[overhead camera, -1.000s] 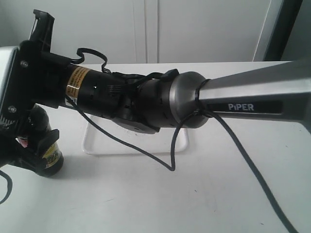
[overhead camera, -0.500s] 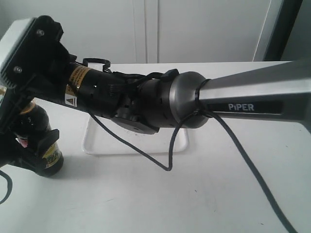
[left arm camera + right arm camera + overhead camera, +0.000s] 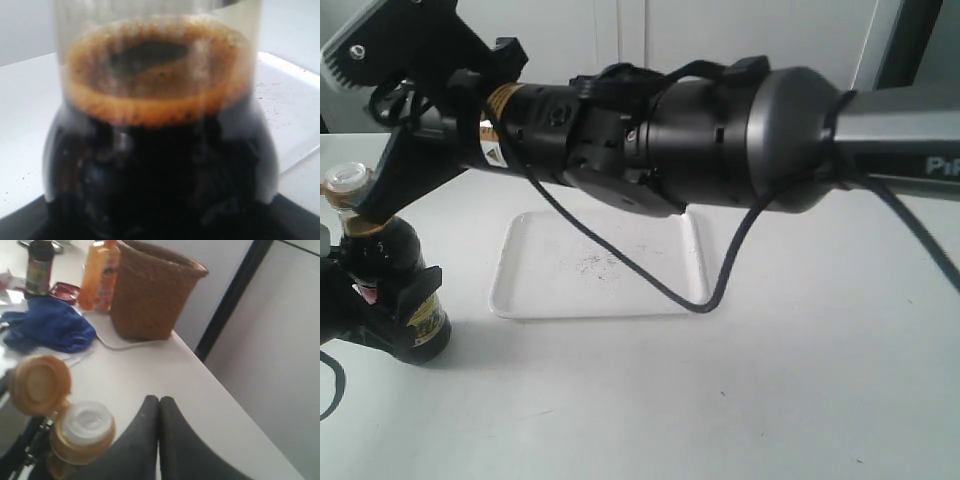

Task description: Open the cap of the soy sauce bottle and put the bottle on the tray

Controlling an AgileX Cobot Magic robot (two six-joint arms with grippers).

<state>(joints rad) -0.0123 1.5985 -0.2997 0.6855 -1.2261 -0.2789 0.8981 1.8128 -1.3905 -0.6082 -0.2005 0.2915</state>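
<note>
The soy sauce bottle (image 3: pixel 392 285) stands upright on the table at the far left, dark liquid showing through its glass (image 3: pixel 160 150). My left gripper (image 3: pixel 405 305) is shut round its labelled body. The gold-brown cap (image 3: pixel 39 384) is flipped back on its hinge, baring the white spout ring (image 3: pixel 86 422) (image 3: pixel 347 180). My right gripper (image 3: pixel 159 401) is shut on nothing, its tips (image 3: pixel 380 205) just beside and above the bottle's neck. The white tray (image 3: pixel 515 300) lies to the right of the bottle, with dark scuffs at its centre; one of its corners shows behind the glass (image 3: pixel 295 95).
The right arm (image 3: pixel 720 140) stretches across the scene above the tray, and its black cable (image 3: pixel 705 295) hangs down over the tray's right rim. Beyond the bottle stand a woven basket (image 3: pixel 150 295), an orange bottle (image 3: pixel 100 275), a blue cloth (image 3: pixel 47 330) and a dark jar (image 3: pixel 40 265).
The right gripper has moved sideways away from the bottle's top. The cap, covered before, now shows flipped open with the white spout bare. The bottle and left gripper stayed put.
</note>
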